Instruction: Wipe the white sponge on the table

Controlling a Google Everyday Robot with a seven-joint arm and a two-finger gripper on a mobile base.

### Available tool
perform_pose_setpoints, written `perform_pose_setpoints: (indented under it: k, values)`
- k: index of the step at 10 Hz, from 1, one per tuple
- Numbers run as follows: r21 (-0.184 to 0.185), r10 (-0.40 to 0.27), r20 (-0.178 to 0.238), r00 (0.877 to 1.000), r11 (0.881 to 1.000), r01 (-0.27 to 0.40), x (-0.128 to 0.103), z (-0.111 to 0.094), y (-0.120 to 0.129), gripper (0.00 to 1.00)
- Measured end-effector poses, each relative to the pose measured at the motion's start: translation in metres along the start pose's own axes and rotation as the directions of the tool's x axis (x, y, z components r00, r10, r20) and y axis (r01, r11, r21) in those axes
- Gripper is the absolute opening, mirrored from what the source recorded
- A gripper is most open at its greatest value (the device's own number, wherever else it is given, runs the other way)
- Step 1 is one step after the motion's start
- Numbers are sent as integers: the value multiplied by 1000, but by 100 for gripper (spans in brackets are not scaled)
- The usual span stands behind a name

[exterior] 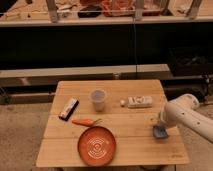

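white sponge (159, 133): lower right of frame, on the table (120, 150) near its right edge | gripper (161, 127): down on it, claw state you cannot tell | handling: likely soft, light, squashy; take its 2 opposite sides, press gently

Pale tan counter (135, 125), planks with darker seams. An orange plate (97, 145) carries whitish rings, and the carrot (83, 121) is orange. At the right edge the white pincer (161, 126) is at a blue-grey sponge (160, 132).
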Motion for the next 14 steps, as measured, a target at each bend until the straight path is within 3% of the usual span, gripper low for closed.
perform_pose_setpoints:
  k: [6,9,12,14]
  values:
    - [-8,-120,32,992,993,121,-8,11,-52,11]
    - [3,-210,45,977,978,210,-27,11,-84,11]
    - [10,-253,70,965,968,253,-55,16,-87,11]
    - [6,-245,87,966,969,246,-60,26,-82,11]
